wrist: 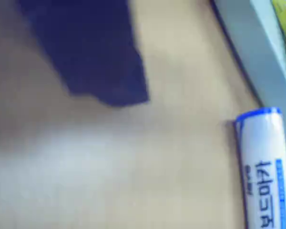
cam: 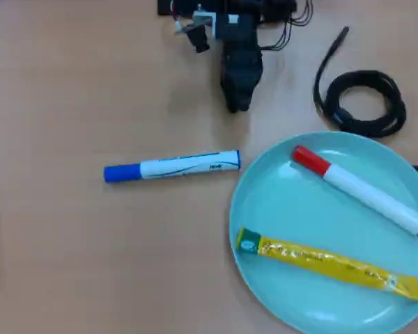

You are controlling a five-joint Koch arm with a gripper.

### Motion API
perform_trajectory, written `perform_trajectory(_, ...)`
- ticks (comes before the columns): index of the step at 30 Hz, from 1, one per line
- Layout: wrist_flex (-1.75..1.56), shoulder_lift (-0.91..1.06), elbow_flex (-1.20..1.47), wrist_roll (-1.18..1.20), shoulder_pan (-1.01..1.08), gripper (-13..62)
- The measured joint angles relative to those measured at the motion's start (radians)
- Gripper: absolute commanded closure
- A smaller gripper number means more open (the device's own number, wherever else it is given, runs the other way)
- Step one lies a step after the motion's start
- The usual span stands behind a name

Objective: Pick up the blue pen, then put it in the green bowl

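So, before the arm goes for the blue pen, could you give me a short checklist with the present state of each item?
1. Blue pen lies free on the table, nothing touching it: ok.
2. Pen is outside the green bowl: ok, not yet moved.
3. Gripper is apart from the pen, near the top edge in the overhead view: ok.
4. Gripper open: cannot tell.
5. Room in the bowl: partly taken by the red-capped marker and yellow packet; the space between them is bare: ok.

Gripper (cam: 237,104) lowered (cannot tell if jaws open).
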Motion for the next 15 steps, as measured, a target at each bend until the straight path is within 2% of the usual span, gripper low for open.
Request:
perform_trajectory(5,0.0,0.0,0.0,0.087,0.005,-0.4)
perform_trajectory(15,0.0,0.0,0.0,0.094,0.005,-0.3)
